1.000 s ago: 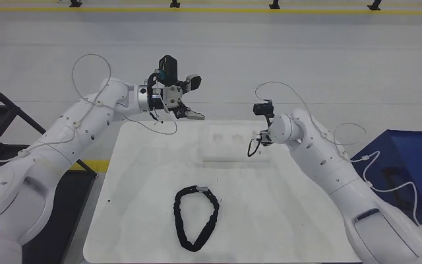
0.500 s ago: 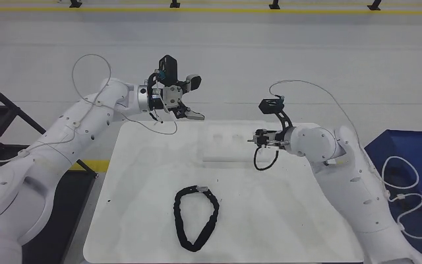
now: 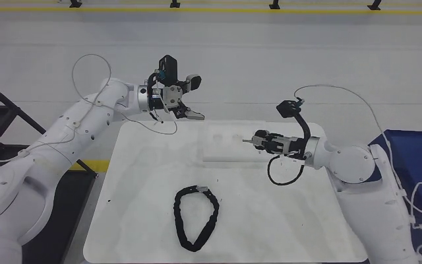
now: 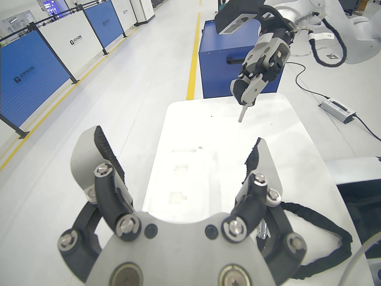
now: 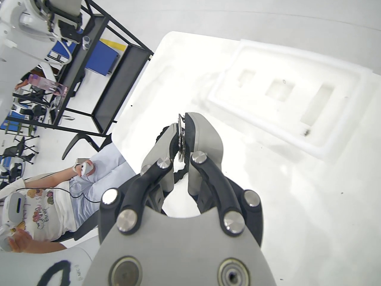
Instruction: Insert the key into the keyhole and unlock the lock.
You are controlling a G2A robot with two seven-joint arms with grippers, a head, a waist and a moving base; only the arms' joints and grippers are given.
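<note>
A black fabric-covered chain lock (image 3: 196, 218) lies in a loop on the white table (image 3: 132, 198), its lock ends toward the far side. In the left wrist view the lock (image 4: 321, 224) runs behind one finger. My right gripper (image 3: 254, 140) hovers over the table's far right part, shut on a small metal key (image 3: 246, 140) that points left. The right wrist view has the key (image 5: 181, 142) pinched between the two pads. My left gripper (image 3: 191, 113) hangs open and empty above the far left table edge. From its own view, the right gripper (image 4: 247, 96) holds the key (image 4: 241, 114) tip outward.
A white foam tray (image 3: 227, 146) with shallow rectangular pockets rests at the far middle of the table, just beside the key. A blue cabinet (image 3: 402, 158) stands off the table's right side. A black metal rack (image 5: 98, 69) stands beyond the table's left edge.
My right arm has swung its elbow out to the right and turned the wrist, so the key now points left; the gripper itself rose and shifted but is still near the tray's right end. The left arm is unmoved.
</note>
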